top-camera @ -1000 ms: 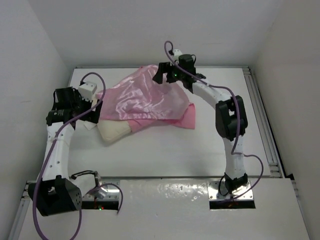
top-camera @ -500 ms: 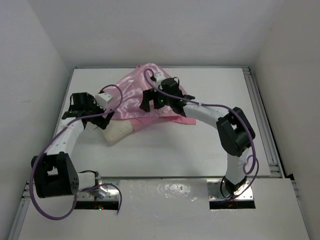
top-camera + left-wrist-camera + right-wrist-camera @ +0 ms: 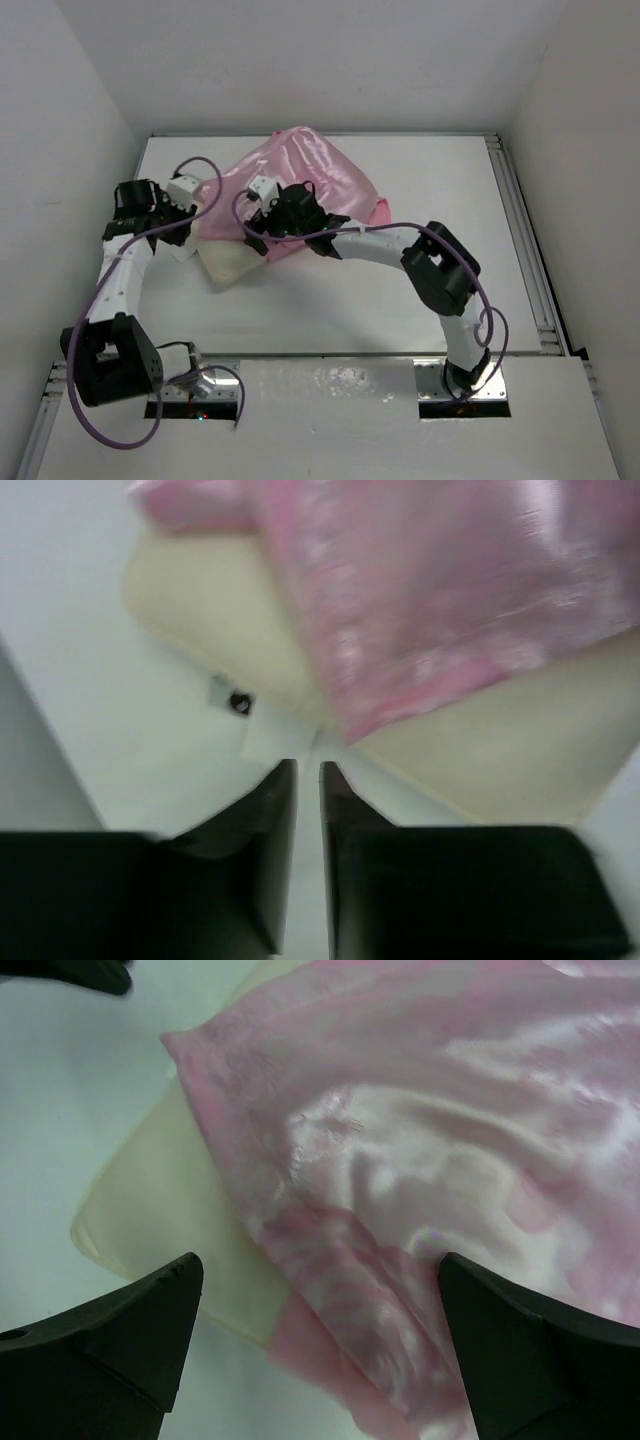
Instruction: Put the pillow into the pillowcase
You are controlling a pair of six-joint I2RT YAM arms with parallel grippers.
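White table [image 3: 330, 310] | cream padded rectangular pillow [image 3: 230, 265] partly under shiny pink satin pillowcase [image 3: 320, 170] | left gripper [image 3: 308, 767] at pillow's corner, narrowed from wide to a slit, empty | right gripper [image 3: 318, 1260] moved over pillow, gaping, empty

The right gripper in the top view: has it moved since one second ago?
Yes. The right gripper has moved left and nearer, away from the table's far edge, and is now over the pillowcase beside the pillow.

table [image 3: 350, 300]: white | on it: pillow [image 3: 228, 262] | pillowcase [image 3: 310, 170]: atop pillow, possibly touching table
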